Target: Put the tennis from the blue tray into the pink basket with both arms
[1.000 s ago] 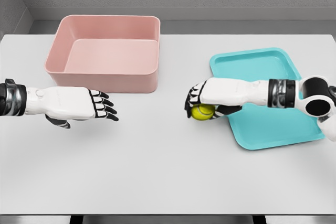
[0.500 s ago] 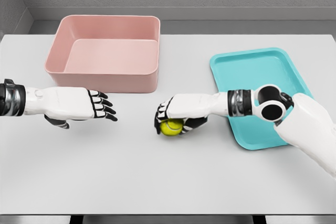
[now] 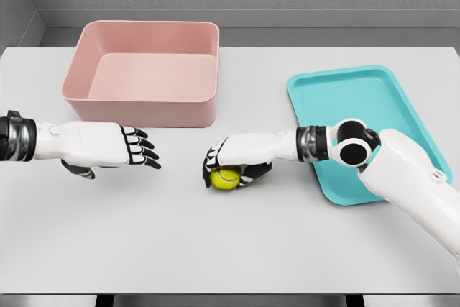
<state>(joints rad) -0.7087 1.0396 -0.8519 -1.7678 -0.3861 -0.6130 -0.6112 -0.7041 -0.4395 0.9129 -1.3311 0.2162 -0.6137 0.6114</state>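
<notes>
The yellow-green tennis ball (image 3: 226,178) is at the middle of the white table, under the curled fingers of my right hand (image 3: 228,165), which is shut on it. The ball lies left of the blue tray (image 3: 392,106), which holds nothing, and below the pink basket's right corner. My left hand (image 3: 136,149) hovers at the left with fingers spread and nothing in it, about a hand's length from the ball. The pink basket (image 3: 144,102) stands at the back left with nothing inside.
The white table (image 3: 230,249) runs bare across the front. The basket's front wall stands just behind my left hand. My right forearm and elbow (image 3: 352,150) cross the tray's left edge.
My right hand has carried the ball leftward off the tray to the table's middle, slowing in the last half second. The left hand has barely moved.
</notes>
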